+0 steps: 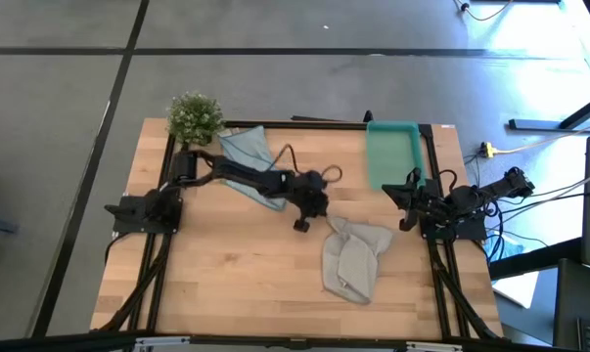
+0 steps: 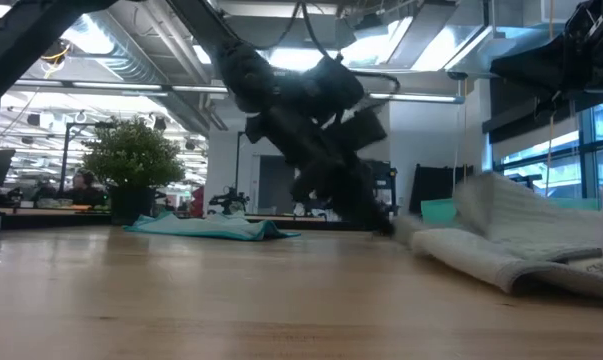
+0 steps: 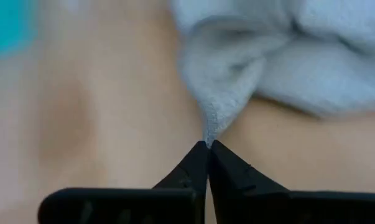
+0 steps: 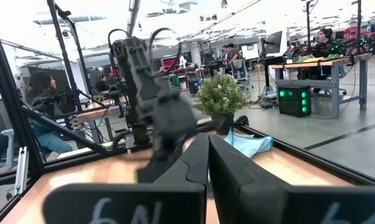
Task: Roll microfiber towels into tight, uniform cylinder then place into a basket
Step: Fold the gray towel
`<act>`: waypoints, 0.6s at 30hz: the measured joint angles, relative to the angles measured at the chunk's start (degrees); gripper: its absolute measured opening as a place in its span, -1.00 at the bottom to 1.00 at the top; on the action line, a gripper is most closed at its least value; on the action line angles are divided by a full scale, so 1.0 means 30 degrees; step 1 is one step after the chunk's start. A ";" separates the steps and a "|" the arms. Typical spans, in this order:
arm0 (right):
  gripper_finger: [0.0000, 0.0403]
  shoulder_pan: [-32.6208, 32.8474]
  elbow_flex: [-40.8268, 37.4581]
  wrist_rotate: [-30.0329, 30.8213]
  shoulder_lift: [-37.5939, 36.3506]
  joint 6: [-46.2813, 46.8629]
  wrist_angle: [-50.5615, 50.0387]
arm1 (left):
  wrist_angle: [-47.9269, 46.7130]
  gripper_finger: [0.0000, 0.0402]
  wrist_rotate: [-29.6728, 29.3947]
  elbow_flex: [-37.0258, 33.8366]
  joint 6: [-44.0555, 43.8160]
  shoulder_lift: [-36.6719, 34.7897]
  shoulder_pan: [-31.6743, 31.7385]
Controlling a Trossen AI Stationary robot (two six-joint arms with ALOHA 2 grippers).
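The left gripper [image 3: 208, 144], at centre frame in the high view, pinches a corner of the grey-beige towel [image 1: 356, 258], which lies crumpled, its long axis running from that corner toward the lower right. The light blue towel [image 1: 248, 152] sprawls at upper left beside the plant [image 1: 195, 115]. The right gripper [image 4: 208, 138], fingers together and empty, waits near the teal basket [image 1: 392, 152] at upper right.
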 joint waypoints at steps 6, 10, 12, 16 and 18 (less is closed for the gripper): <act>-0.93 0.0002 0.0667 -0.0194 0.0170 0.0038 -0.0379 | -0.3296 -0.99 -0.0211 -0.0042 -0.1421 -0.2944 0.1173; -0.93 -0.0002 0.2338 -0.0246 0.0774 0.0019 -0.2380 | -0.5072 -0.99 -0.1417 -0.0035 -0.2776 -0.5329 0.1702; -0.93 -0.0004 0.3426 -0.0286 0.1481 0.0221 -0.3613 | -0.5815 -0.99 -0.2448 -0.0035 -0.3624 -0.6471 0.1721; -0.93 -0.0027 0.5208 -0.0579 0.3817 0.1666 -0.6052 | -0.7189 -1.00 -0.4653 -0.0035 -0.5830 -0.8350 0.1728; -0.93 -0.0040 0.5974 -0.1144 0.5416 0.2125 -0.6593 | -0.8200 -1.00 -0.5730 -0.0035 -0.7079 -0.8959 0.1724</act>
